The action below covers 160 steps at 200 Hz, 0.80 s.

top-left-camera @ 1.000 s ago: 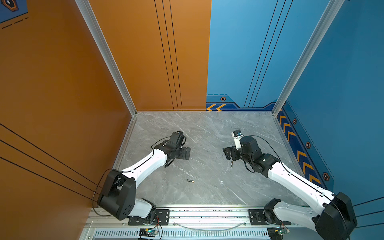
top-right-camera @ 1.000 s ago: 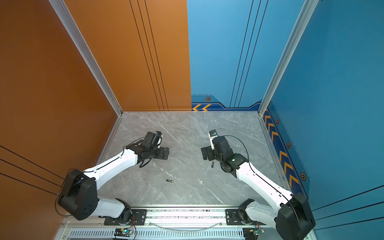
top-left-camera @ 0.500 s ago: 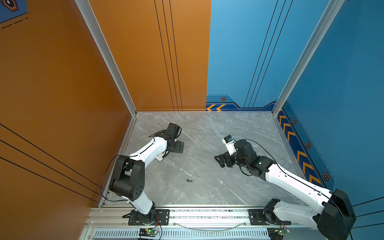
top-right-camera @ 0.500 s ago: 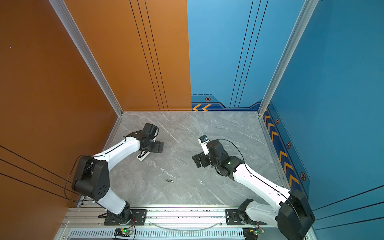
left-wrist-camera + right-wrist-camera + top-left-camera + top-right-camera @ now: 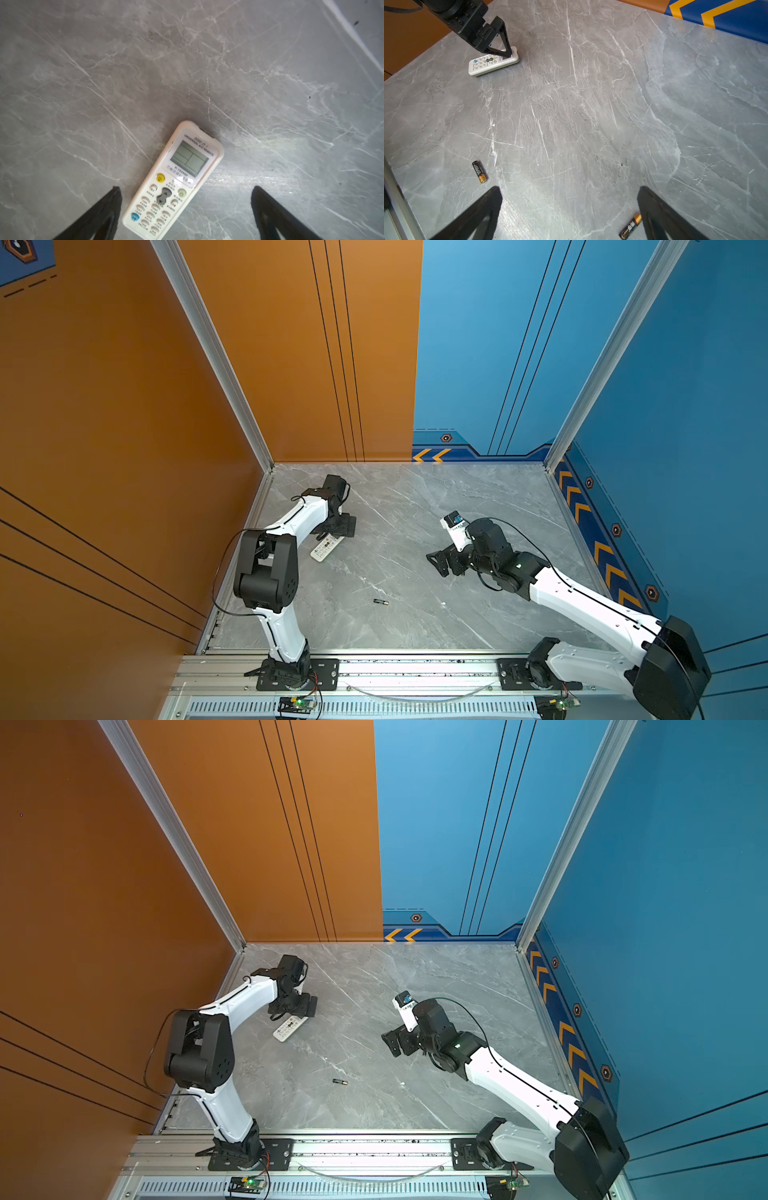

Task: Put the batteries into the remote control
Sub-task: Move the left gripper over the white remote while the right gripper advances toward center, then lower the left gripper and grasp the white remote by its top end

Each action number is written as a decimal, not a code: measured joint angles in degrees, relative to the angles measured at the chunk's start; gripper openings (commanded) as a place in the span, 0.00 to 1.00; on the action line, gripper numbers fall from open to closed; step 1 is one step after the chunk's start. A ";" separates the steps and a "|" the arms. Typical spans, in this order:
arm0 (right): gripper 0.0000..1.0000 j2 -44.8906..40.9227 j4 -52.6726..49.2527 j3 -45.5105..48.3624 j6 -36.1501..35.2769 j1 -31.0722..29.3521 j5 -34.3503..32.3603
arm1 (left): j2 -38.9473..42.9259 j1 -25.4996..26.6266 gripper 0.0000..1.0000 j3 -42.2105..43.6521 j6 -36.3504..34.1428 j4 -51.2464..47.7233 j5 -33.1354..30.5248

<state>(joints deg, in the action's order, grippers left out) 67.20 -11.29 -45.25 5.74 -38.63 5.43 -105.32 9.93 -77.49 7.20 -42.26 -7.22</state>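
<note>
Clearly, the remote control [image 5: 327, 548], slanted at centre-left in a top view, is straddled by the spread left gripper [image 5: 185, 187].

The left arm [image 5: 293, 520] is reaching to the centre-left, its left gripper [image 5: 337, 531] gaping downward. The right arm [image 5: 582, 601] is stretching toward centre, its right gripper [image 5: 438, 564] gaping too.

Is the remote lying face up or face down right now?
Face up: the remote control lies flat on the table, screen and keypad showing; its back is hidden.
</note>
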 measured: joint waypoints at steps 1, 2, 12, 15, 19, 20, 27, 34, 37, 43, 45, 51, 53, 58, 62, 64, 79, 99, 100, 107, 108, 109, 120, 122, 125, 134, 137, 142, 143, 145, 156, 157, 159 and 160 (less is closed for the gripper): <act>1.00 0.00 0.02 0.00 0.00 0.00 0.02 | -0.17 -0.11 0.98 -0.02 -0.04 -0.07 0.02; 1.00 0.00 0.04 0.00 0.00 0.00 0.02 | -0.22 -0.15 0.98 -0.02 -0.15 -0.13 0.04; 1.00 0.00 0.35 0.00 0.00 0.00 0.22 | -0.79 -0.42 0.98 -0.07 -0.57 -0.92 0.37; 1.00 0.00 0.42 0.00 0.00 0.00 0.24 | -1.05 -0.52 0.98 -0.09 -0.63 -1.22 0.57; 1.00 0.00 0.48 0.00 0.00 0.00 0.37 | -1.36 -0.61 0.98 -0.11 -0.98 -1.62 0.87; 1.00 0.00 0.48 0.00 0.00 0.00 0.37 | -1.36 -0.61 0.98 -0.11 -0.98 -1.62 0.87; 1.00 0.00 0.61 0.00 0.00 0.00 0.44 | -1.70 -0.79 0.98 -0.22 -1.31 -2.03 1.31; 1.00 0.00 0.66 0.00 0.00 0.00 0.46 | -2.34 -1.01 0.98 -0.46 -1.64 -2.58 1.57; 1.00 0.00 0.66 0.00 0.00 0.00 0.46 | -2.49 -1.05 0.98 -0.57 -1.66 -2.67 1.64; 1.00 0.00 0.76 0.00 -0.02 0.00 0.46 | -3.04 -1.18 0.98 -0.92 -1.84 -3.02 1.79; 1.00 0.00 0.81 0.00 -0.02 0.00 0.44 | -3.17 -1.20 0.98 -1.01 -1.86 -3.13 1.90; 1.00 0.00 0.90 0.00 -0.02 0.00 0.46 | -3.65 -1.31 0.98 -1.33 -1.92 -3.26 1.97; 1.00 0.00 0.94 0.00 -0.02 0.00 0.46 | -3.72 -1.31 0.98 -1.40 -1.95 -3.30 1.99; 1.00 0.00 0.98 0.00 -0.02 0.00 0.46 | -4.13 -1.36 0.98 -1.66 -2.08 -3.48 1.99; 1.00 0.00 1.03 0.00 -0.02 0.00 0.46 | -4.44 -1.42 0.98 -1.90 -2.10 -3.63 2.03; 1.00 0.00 1.05 0.00 -0.02 0.00 0.46 | -4.52 -1.42 0.98 -1.97 -2.14 -3.67 2.08; 1.00 0.00 1.20 0.00 -0.02 0.00 0.44 | -5.64 -1.60 0.98 -2.86 -2.36 -3.89 2.21; 1.00 0.00 1.75 0.11 -0.02 0.00 0.42 | -7.26 -1.81 0.98 -4.00 -2.51 -3.89 2.23; 1.00 0.00 1.75 0.13 -0.02 0.00 0.42 | -7.39 -1.81 0.98 -4.07 -2.51 -3.85 2.23; 1.00 0.00 1.88 0.13 0.00 0.07 0.42 | -7.91 -1.92 0.98 -4.33 -2.51 -3.87 2.32; 1.00 0.00 1.90 0.13 0.00 0.07 0.42 | -7.96 -1.95 0.98 -4.35 -2.51 -3.87 2.36; 1.00 0.00 1.90 0.13 0.00 0.04 0.39 | -8.04 -1.97 0.98 -4.39 -2.51 -3.87 2.36; 1.00 0.00 1.92 0.13 -0.02 0.07 0.42 | -8.63 -2.08 0.98 -4.57 -2.51 -3.89 2.38; 1.00 0.00 1.92 0.13 0.00 0.07 0.42 | -8.70 -2.10 0.98 -4.59 -2.51 -3.89 2.38; 1.00 0.00 1.92 0.13 0.00 0.07 0.39 | -8.81 -2.14 0.98 -4.61 -2.51 -3.89 2.40; 1.00 0.00 1.99 0.22 -0.02 0.07 0.39 | -8.98 -2.19 0.98 -4.61 -2.54 -3.89 2.40; 1.00 0.00 2.01 0.22 0.00 0.07 0.39 | -9.03 -2.19 0.98 -4.61 -2.54 -3.93 2.38; 1.00 0.00 2.21 0.31 0.00 0.07 0.39 | -9.03 -2.19 0.98 -4.61 -2.67 -4.00 2.40; 1.00 0.00 2.38 0.37 0.00 0.07 0.39 | -9.03 -2.19 0.98 -4.61 -2.67 -4.00 2.40; 1.00 0.00 2.43 0.42 0.00 0.07 0.37 | -9.03 -2.19 0.99 -4.61 -2.71 -4.02 2.40; 1.00 -0.07 3.10 0.79 0.00 0.17 0.37 | -9.03 -2.19 0.99 -4.61 -2.80 -4.09 2.47; 1.00 -0.07 3.17 0.83 0.00 0.17 0.37 | -9.03 -2.19 0.98 -4.61 -2.86 -4.09 2.47; 1.00 -0.09 3.28 0.94 0.00 0.20 0.37 | -9.03 -2.19 0.98 -4.61 -2.86 -4.09 2.51; 1.00 -0.09 3.32 0.98 0.00 0.22 0.37 | -9.03 -2.19 0.98 -4.61 -2.86 -4.09 2.54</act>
<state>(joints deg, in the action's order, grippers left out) 67.11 -7.97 -44.27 5.74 -38.41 5.80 -114.34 7.75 -82.11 4.34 -46.35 -4.69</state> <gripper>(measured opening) 0.992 0.993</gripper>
